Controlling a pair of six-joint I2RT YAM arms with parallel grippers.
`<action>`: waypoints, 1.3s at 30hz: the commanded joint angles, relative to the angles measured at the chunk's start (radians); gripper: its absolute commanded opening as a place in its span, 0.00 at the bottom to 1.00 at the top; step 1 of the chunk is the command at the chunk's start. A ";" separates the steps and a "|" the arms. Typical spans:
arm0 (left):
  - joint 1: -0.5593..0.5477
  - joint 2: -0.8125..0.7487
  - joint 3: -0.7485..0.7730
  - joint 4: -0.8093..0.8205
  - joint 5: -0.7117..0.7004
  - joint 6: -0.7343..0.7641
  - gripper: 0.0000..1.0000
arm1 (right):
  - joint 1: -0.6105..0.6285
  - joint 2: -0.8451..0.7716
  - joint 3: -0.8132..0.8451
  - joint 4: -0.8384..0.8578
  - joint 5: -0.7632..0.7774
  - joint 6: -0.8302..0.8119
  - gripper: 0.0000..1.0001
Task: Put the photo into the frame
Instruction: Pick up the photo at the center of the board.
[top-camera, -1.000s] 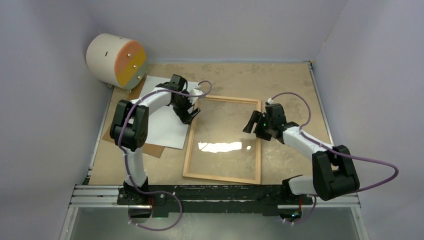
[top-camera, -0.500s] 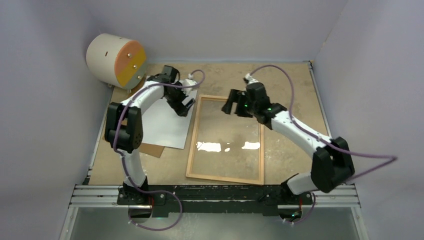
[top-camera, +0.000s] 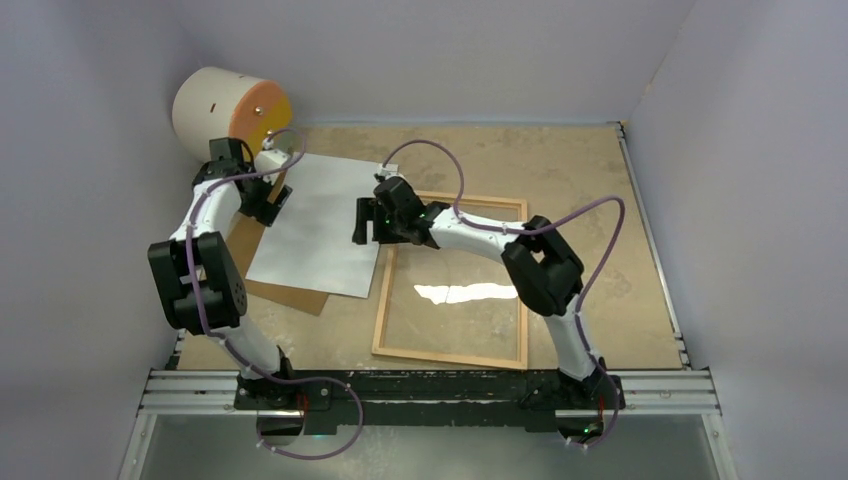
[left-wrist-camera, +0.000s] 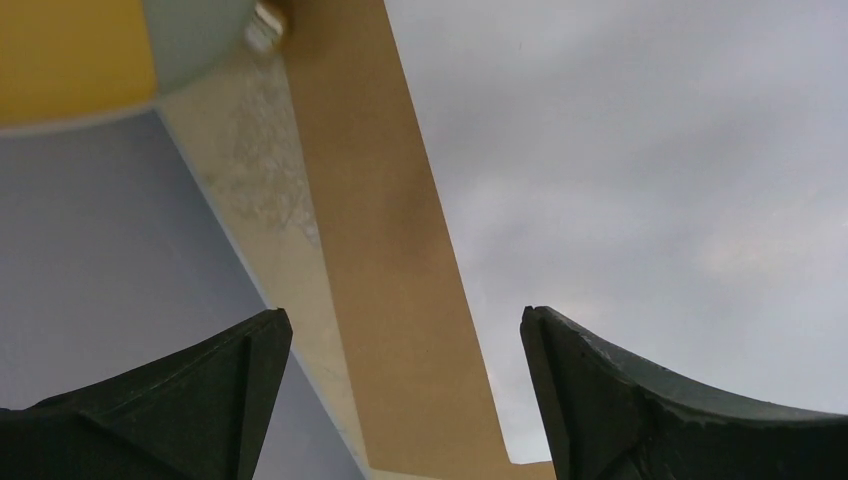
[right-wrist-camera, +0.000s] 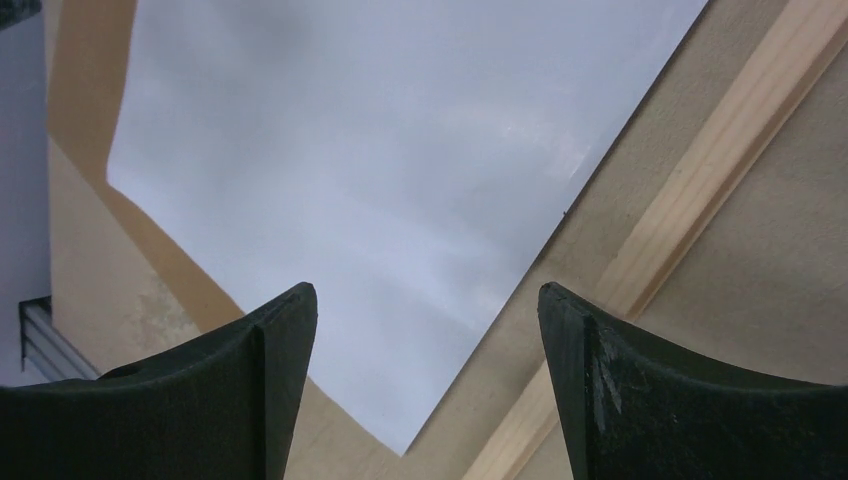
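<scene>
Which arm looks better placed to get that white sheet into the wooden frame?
Probably the right. Its open right gripper hangs over the edge of the photo beside the frame, so the carry is short. The left gripper, also open, is over the opposite edge, away from the frame.

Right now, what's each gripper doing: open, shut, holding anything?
Left gripper: jaws open, holding nothing.
Right gripper: jaws open, holding nothing, over the photo.
</scene>
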 joint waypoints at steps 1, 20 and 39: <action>0.029 -0.002 -0.110 0.193 -0.102 0.042 0.90 | 0.017 0.042 0.085 -0.025 0.093 0.046 0.82; 0.034 0.072 -0.304 0.471 -0.205 -0.023 0.89 | 0.022 0.231 0.231 -0.186 0.241 0.106 0.84; 0.006 0.219 -0.297 0.230 -0.027 0.093 0.89 | -0.060 0.079 -0.177 0.724 -0.209 0.605 0.83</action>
